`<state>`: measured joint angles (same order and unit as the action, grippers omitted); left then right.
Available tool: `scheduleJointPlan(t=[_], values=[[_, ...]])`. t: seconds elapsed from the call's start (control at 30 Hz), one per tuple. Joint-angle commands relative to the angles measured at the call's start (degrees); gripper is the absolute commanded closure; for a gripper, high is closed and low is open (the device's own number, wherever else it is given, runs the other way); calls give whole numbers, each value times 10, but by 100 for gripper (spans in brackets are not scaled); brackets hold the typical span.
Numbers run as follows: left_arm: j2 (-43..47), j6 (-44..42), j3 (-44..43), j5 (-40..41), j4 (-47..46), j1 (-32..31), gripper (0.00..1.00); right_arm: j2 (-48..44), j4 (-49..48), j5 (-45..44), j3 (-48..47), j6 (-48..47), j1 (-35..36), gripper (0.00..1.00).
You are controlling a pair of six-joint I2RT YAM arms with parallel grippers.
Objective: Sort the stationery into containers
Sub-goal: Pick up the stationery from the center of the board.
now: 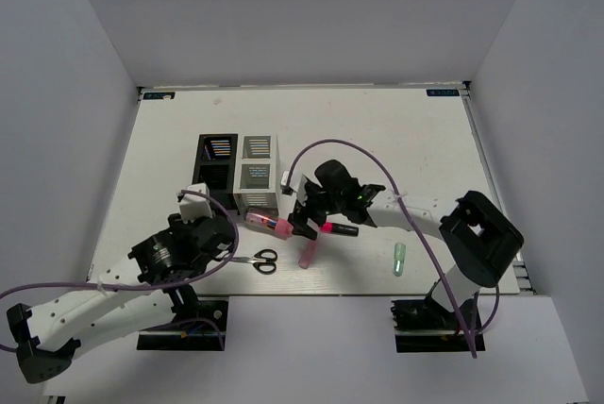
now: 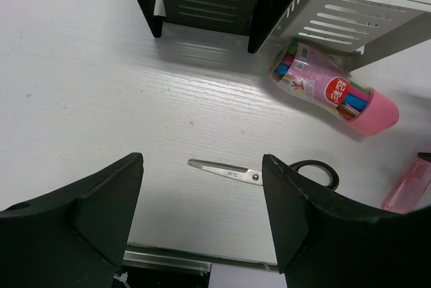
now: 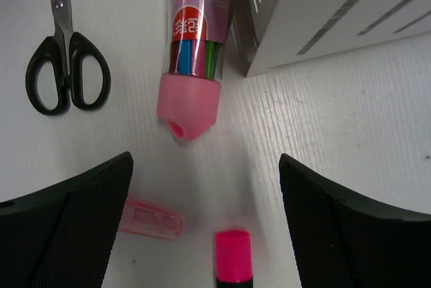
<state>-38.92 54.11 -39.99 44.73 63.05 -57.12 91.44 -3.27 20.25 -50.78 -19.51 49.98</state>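
My left gripper (image 1: 219, 231) is open and empty above the table, just left of the black-handled scissors (image 1: 261, 259); in its wrist view the scissors (image 2: 262, 175) lie between and beyond the gripper (image 2: 202, 214). My right gripper (image 1: 304, 215) is open and empty, low just left of a pink-capped black highlighter (image 3: 234, 258), with the gripper (image 3: 205, 227) pointing toward the pack of pens. A pink-ended pack of coloured pens lies against the white organizer (image 1: 257, 173). The black organizer (image 1: 215, 160) stands to its left. A pale pink stick (image 1: 309, 251) and a mint stick (image 1: 399, 258) lie on the table.
White walls enclose the table on three sides. The table's front edge (image 2: 168, 258) runs just below the scissors. The right arm's purple cable (image 1: 377, 163) arcs over the middle of the table.
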Motion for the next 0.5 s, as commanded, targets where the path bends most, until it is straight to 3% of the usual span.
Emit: scheduleJointPlan(t=[0.0,0.47], values=[[17,32,4,26,26,-2,18,4,-67,-18,-9,40,20,10],[17,56,-4,25,47,-2,18,46,-140,-61,12,81,53,10]])
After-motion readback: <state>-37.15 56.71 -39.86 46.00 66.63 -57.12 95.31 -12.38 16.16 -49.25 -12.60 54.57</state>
